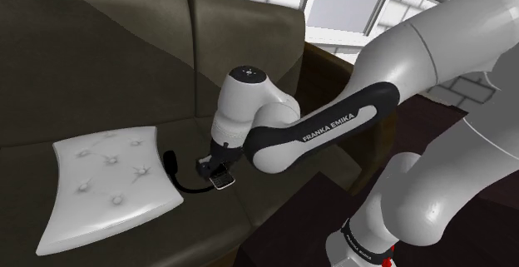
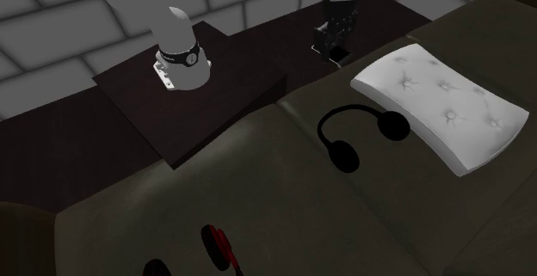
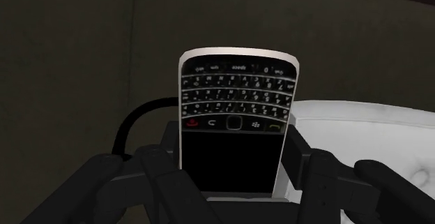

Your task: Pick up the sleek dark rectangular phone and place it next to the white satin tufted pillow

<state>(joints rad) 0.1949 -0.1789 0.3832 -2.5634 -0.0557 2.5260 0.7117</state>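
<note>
Over a dark sofa (image 1: 100,66), the white arm (image 1: 333,124) reaches toward a white tufted pillow (image 1: 108,186); black headphones (image 2: 353,137) lie just beside the pillow. The arm's black gripper (image 1: 215,174) clasps a dark keypad phone (image 3: 237,104) between its fingers near the pillow's edge, seemingly just above the seat.

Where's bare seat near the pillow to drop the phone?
Free: the seat on the far side of the headphones from the white pillow. Crowded: the pillow's edge nearest the gripper holding the phone, where black headphones lie.
</note>
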